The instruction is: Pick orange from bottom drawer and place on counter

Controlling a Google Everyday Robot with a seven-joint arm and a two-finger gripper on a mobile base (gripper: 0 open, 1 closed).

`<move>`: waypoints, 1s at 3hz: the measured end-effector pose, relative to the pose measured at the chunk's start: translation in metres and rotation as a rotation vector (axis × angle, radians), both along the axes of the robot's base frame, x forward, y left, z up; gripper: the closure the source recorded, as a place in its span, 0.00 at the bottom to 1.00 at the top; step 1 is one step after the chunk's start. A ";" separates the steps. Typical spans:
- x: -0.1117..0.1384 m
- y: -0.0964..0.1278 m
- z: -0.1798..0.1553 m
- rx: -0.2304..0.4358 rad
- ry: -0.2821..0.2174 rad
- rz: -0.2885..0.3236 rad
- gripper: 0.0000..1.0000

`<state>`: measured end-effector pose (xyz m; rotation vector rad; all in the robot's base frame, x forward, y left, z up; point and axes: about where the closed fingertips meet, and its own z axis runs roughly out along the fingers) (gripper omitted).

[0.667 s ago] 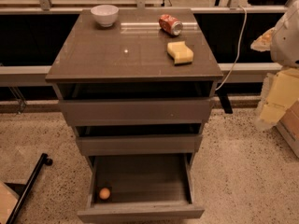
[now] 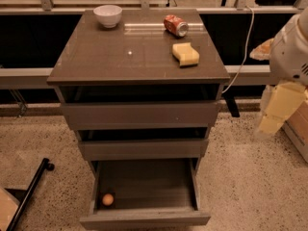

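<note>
The orange [image 2: 108,199] lies in the front left corner of the open bottom drawer [image 2: 144,219], which is pulled out toward me. The counter [image 2: 130,57] is the glossy grey-brown top of the cabinet. My arm, with white and cream-coloured links, hangs at the right edge of the view, and the gripper [image 2: 278,110] end is beside the cabinet at about the height of the top drawer. It is well to the right of the orange and above it, and touches nothing.
On the counter stand a white bowl [image 2: 108,15] at the back left, a red dented soda can [image 2: 175,25] at the back right and a yellow sponge block [image 2: 186,54] at the right. A black pole [image 2: 29,194] lies on the floor at the left. A white cable [image 2: 246,42] hangs behind the cabinet at the right.
</note>
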<state>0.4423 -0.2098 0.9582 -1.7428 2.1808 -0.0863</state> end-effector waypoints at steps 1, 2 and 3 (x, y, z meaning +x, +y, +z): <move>0.008 0.006 -0.021 0.060 -0.027 0.030 0.00; 0.016 0.020 -0.087 0.148 -0.041 0.087 0.00; 0.025 0.029 -0.145 0.175 0.007 0.081 0.00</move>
